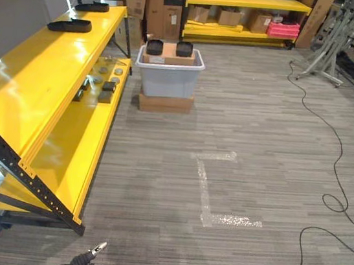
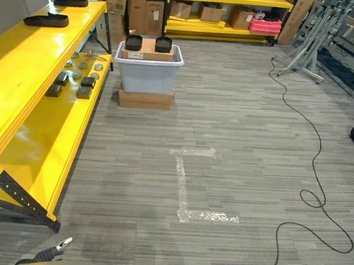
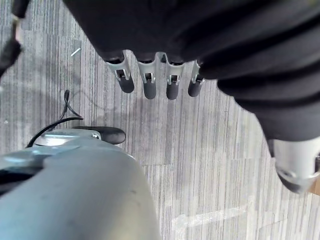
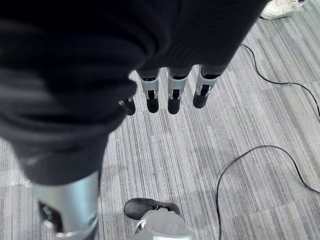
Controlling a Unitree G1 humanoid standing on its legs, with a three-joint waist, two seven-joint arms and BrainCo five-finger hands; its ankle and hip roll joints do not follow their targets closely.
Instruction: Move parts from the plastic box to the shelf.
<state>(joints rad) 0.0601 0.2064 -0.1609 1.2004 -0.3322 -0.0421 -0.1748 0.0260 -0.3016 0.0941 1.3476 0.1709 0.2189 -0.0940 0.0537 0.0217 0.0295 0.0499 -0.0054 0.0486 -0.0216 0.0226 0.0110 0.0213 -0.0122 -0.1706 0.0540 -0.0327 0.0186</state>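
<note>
Grey plastic box [image 1: 169, 74] sits on a flat cardboard box [image 1: 165, 102] beside the yellow shelf [image 1: 46, 82]; two black parts [image 1: 154, 46] rest on top, small parts [image 1: 108, 87] on the lower shelf board. Left hand [image 3: 150, 80] and right hand [image 4: 170, 92] hang over carpet, fingers straight, empty.

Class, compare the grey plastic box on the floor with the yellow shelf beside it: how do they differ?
The plastic box is grey, compact and sits on a flat cardboard box; the yellow shelf is long, tiered and black-framed. The box carries two black parts on its cardboard top; the shelf's lower tier holds many small parts. Both hold parts.
</note>
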